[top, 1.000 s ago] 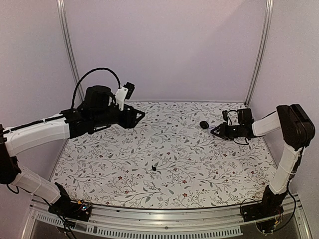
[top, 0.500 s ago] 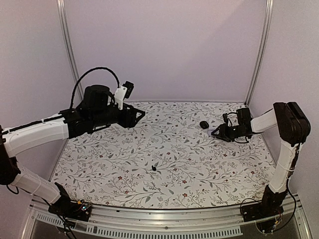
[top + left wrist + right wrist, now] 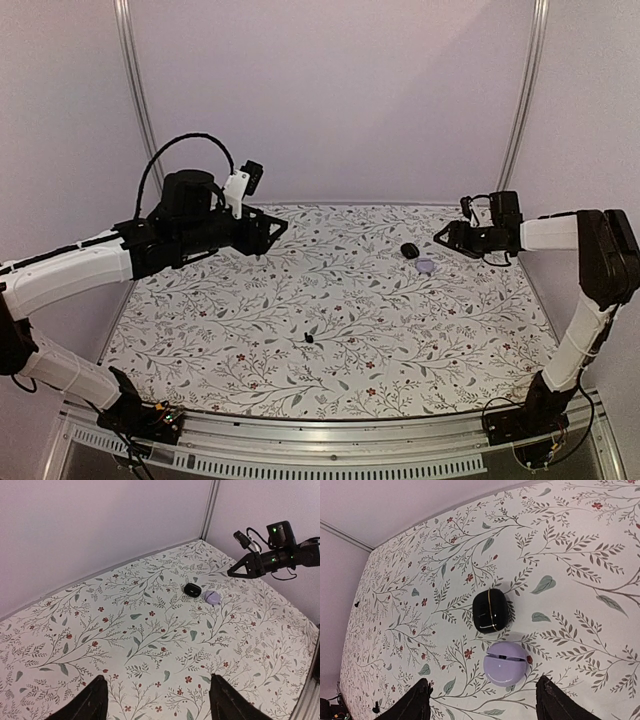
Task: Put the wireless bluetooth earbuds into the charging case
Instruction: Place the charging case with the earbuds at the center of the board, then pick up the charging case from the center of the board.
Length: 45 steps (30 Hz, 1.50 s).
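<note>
Black case (image 3: 490, 610) and lavender part (image 3: 505, 663) are lying together. We are holding left end effector (image 3: 158, 677) and right end effector (image 3: 482, 681) wide open, empty, ready for the earbud (image 3: 308, 338).

Looks like a robotics lab test cell to me, not anybody's home. Two white-and-black arms, the left arm (image 3: 70, 275) and the right arm (image 3: 600, 270), are bolted to a slotted aluminium rail (image 3: 320, 440) along the near edge of the table, with a loose black cable (image 3: 185, 145) looping over one. Plain pale walls (image 3: 330, 100) box the space in on three sides, with bare metal posts (image 3: 135, 100) in the back corners. The only homey bit is the floral cloth (image 3: 330, 300) spread over the tabletop (leaves and little red flowers). There's maybe a small circuit board (image 3: 160, 415) with lit LEDs by the left base, but it's too small to be sure.
</note>
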Each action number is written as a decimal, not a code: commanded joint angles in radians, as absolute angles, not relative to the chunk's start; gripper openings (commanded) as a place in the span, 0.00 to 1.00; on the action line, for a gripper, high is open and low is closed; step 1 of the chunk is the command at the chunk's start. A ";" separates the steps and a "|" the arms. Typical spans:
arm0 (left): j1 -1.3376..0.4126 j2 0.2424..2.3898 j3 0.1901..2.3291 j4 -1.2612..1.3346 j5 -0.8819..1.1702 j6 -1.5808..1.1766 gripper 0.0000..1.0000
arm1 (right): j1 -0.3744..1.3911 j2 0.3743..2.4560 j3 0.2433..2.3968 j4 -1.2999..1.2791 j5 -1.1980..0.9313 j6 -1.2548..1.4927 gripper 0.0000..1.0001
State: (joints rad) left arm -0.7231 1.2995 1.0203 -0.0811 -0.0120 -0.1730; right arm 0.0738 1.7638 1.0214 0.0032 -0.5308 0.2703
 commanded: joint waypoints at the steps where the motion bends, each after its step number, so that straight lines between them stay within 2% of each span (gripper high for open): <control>1: -0.709 1.279 1.014 -0.068 -0.017 -0.175 0.69 | 0.113 1.830 1.168 -0.061 -0.521 0.161 0.72; 9: -0.707 1.279 1.013 -0.075 0.016 -0.172 0.69 | 0.184 2.006 1.366 -0.139 -0.368 0.048 0.74; 16: -0.708 1.291 1.014 -0.073 0.022 -0.163 0.70 | 0.227 2.099 1.422 -0.159 -0.290 -0.033 0.74; 28: -0.708 1.293 1.011 -0.072 0.024 -0.155 0.70 | 0.294 2.245 1.612 -0.311 -0.180 -0.086 0.66; 36: -0.708 1.292 1.012 -0.072 0.030 -0.155 0.70 | 0.319 2.280 1.638 -0.359 -0.097 -0.103 0.65; 38: -0.709 1.292 1.011 -0.071 0.031 -0.157 0.70 | 0.322 2.283 1.638 -0.364 -0.092 -0.105 0.61; 45: -0.707 1.290 1.014 -0.085 0.019 -0.173 0.70 | 0.347 2.278 1.637 -0.361 -0.088 -0.147 0.39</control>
